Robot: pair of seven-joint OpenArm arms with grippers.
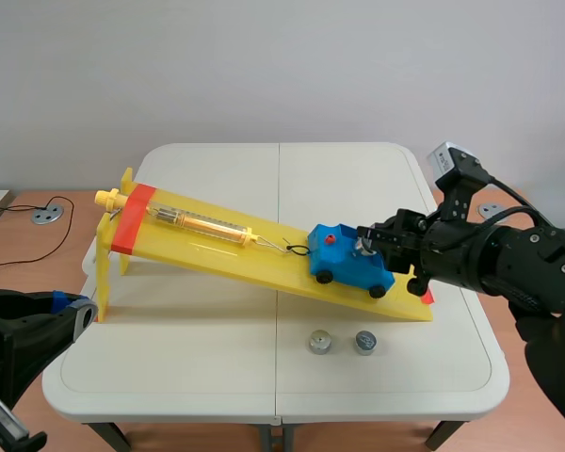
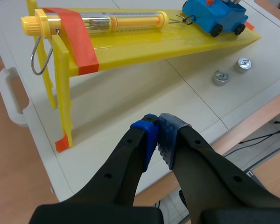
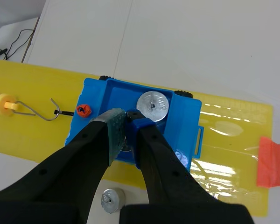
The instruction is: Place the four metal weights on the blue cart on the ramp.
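We see the blue cart (image 1: 344, 266) standing low on the yellow ramp (image 1: 207, 250), close to its foot, all wheels on the slope. One metal weight (image 3: 152, 106) lies flat in the cart's open tray. The right gripper (image 3: 125, 121) comes in over the ramp's foot and dips into the tray just beside that weight. Something grey shows beneath it, but we cannot tell whether it grips anything. A second weight (image 1: 320, 342) and a third weight (image 1: 364, 342) sit side by side on the white table (image 1: 169, 377), near the ramp's lower end, touching neither each other nor the ramp. A small red knob (image 3: 83, 110) on the cart's uphill end joins through a black loop to the wire hook of the spring scale (image 1: 202, 224), a clear and yellow tube lying along the ramp's upper half. A band of orange-red tape (image 1: 132, 219) crosses the ramp's raised end. The left gripper (image 2: 157, 122) hovers by the table's near left corner, well apart from the cart, its pads pressed together on nothing
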